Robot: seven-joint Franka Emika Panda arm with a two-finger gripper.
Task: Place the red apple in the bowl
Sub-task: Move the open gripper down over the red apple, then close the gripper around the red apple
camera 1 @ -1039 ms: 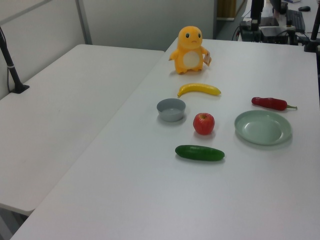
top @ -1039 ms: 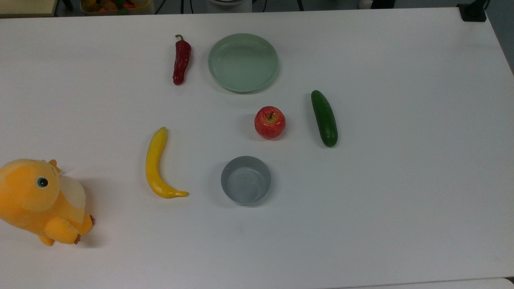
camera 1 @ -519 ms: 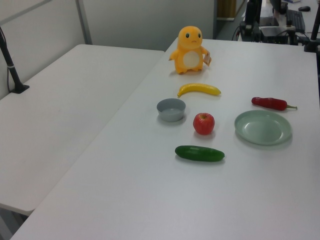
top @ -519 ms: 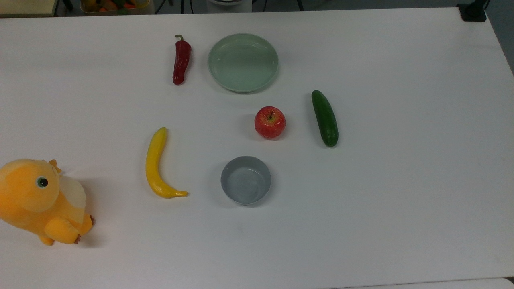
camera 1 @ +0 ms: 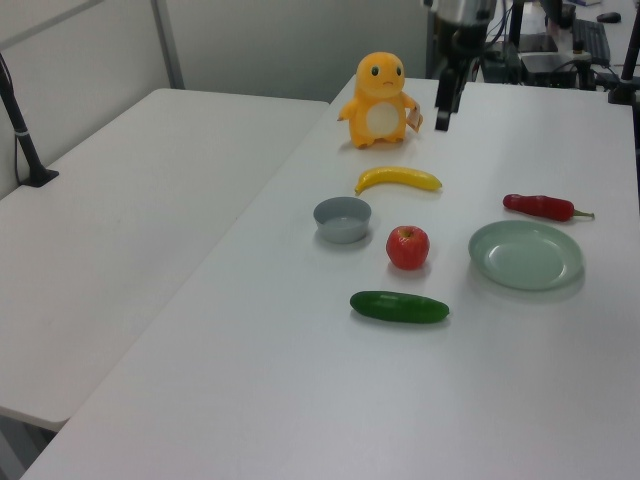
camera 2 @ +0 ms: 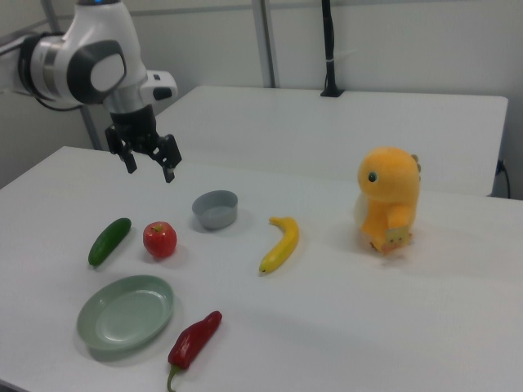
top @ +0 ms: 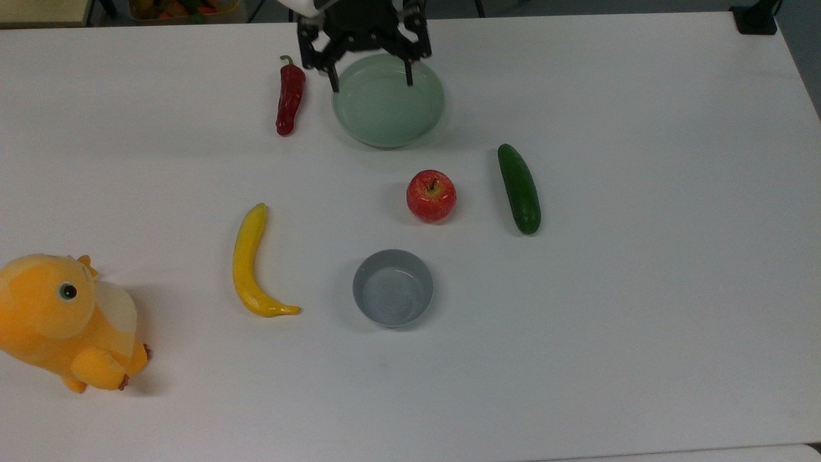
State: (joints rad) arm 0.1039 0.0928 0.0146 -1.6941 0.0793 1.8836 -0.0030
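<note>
In the top view, an orange plush toy [top: 64, 321] sits at the near left corner of the white table [top: 641, 321]. Beyond it, towards the middle, lies a yellow banana [top: 252, 263], and just to the top view's right of the banana's tip stands the grey bowl [top: 392, 287], empty and upright. A little farther back and slightly to the top view's right rests the red apple [top: 431, 195], stem up, apart from the bowl with bare table between them. A dark green cucumber [top: 519, 188] lies lengthwise near the apple on the top view's right, not touching it. Farther still sits a shallow pale-green plate [top: 388, 102], empty, with a dark-red chili pepper [top: 290, 96] just beside it on the top view's left. At the far edge the gripper [top: 370, 74] hangs over the plate's back rim, clear of the table, its jaws spread wide and holding nothing; in the right view it hovers above and behind the cucumber and apple.
</note>
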